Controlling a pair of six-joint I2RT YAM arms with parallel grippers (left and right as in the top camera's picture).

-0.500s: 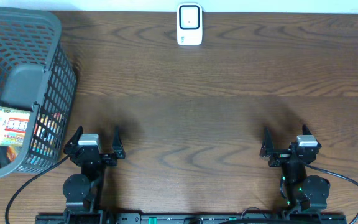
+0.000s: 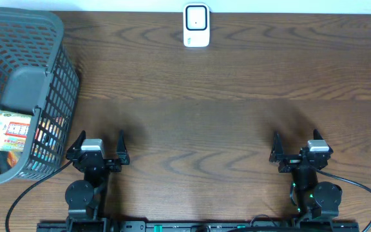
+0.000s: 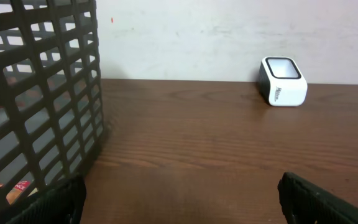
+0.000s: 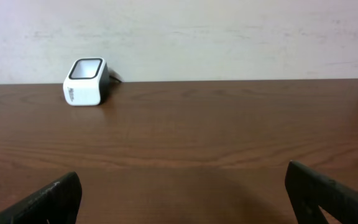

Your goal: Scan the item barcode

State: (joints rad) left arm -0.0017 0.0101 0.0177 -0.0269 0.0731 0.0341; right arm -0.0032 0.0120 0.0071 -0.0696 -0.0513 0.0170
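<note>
The white barcode scanner [image 2: 196,26] stands at the table's far edge, its dark window facing up; it also shows in the left wrist view [image 3: 283,90] and the right wrist view [image 4: 86,82]. A colourfully printed packet, the item [image 2: 8,129], lies inside the dark mesh basket [image 2: 66,90] at the left. My left gripper [image 2: 100,139] [image 3: 182,202] rests open near the front edge, just right of the basket, holding nothing. At the front right, my right gripper [image 2: 295,143] [image 4: 185,199] is open and empty as well.
The basket wall [image 3: 42,93] rises close on the left of the left gripper. More packaged goods [image 2: 47,138] show through the mesh. Brown wooden table [image 2: 198,109] stretches between the grippers and the scanner. A pale wall stands behind the table.
</note>
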